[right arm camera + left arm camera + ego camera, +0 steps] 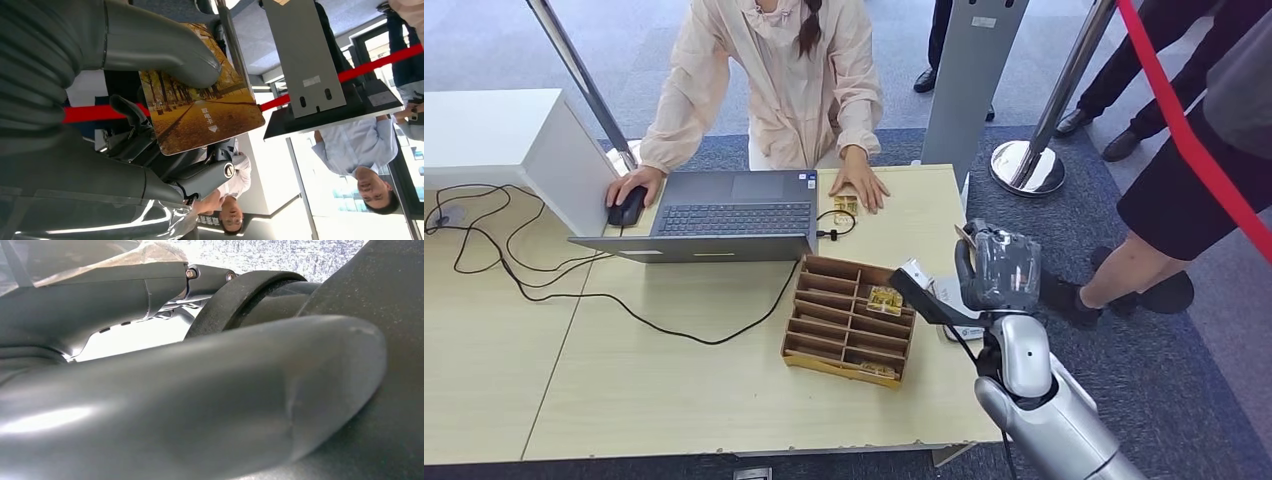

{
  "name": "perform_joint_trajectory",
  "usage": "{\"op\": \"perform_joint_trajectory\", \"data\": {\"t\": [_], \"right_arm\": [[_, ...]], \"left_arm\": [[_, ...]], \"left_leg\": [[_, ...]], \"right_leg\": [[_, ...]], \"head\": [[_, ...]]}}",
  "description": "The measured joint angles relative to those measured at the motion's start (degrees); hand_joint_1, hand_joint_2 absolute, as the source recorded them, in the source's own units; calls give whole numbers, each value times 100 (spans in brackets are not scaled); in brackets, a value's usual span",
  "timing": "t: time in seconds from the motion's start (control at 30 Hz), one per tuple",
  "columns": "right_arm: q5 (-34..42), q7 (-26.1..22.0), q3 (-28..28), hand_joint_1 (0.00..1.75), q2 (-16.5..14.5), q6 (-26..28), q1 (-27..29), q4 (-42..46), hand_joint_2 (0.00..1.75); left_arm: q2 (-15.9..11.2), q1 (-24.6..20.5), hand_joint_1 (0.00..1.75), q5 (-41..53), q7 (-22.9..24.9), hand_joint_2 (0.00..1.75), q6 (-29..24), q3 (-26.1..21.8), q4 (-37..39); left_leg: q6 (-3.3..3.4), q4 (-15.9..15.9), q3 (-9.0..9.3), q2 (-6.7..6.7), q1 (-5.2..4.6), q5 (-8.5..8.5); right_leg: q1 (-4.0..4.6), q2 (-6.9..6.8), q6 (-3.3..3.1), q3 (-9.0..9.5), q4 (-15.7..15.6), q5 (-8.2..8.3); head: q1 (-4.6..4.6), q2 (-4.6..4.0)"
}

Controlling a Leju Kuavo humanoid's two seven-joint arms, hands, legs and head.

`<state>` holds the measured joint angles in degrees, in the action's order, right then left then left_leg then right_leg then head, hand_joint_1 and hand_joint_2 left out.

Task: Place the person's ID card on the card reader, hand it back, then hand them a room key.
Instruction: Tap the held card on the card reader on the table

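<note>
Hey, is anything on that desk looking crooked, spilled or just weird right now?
Nothing spilled or damaged. The wooden card organizer sits slightly skewed to the table edge, and cables trail loosely across the desk. The right hand holds a room key card up off the table.

Around the wooden divided tray (849,320), bare tabletop (674,400) lies open toward the robot and to its left; beyond it the laptop (724,215) and a person's hand (859,185) block the way, and the right hand (999,270) hovers just beside its right edge
</note>
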<state>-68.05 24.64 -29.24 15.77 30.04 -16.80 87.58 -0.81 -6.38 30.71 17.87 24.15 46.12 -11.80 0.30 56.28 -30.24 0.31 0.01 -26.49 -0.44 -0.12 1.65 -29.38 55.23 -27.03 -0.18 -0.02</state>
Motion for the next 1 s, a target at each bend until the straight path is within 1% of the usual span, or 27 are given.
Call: {"op": "perform_joint_trajectory", "data": {"t": [0.47,0.6,0.73,1.0], "right_arm": [[50,-2,98,162,22,-135,185,-185,175],[120,-21,78,161,-28,-134,239,-321,175],[197,-60,45,156,-84,-132,284,-488,175],[386,-168,-31,155,-269,-107,326,-988,175]], "left_arm": [[0,-2,0,0,34,0,5,0,0],[0,-3,0,0,54,0,5,0,0],[1,-4,0,0,68,0,4,-1,0],[7,-4,0,0,77,0,-2,-10,0]], "left_leg": [[0,-1,0,0,0,0],[0,-1,0,0,0,0],[0,-1,0,0,0,0],[0,-2,0,0,1,0]], "right_leg": [[0,0,0,0,1,0],[0,0,0,0,1,0],[0,0,0,0,1,0],[0,0,0,0,1,0]], "head": [[-1,0],[0,0],[0,-1],[0,-1]]}}
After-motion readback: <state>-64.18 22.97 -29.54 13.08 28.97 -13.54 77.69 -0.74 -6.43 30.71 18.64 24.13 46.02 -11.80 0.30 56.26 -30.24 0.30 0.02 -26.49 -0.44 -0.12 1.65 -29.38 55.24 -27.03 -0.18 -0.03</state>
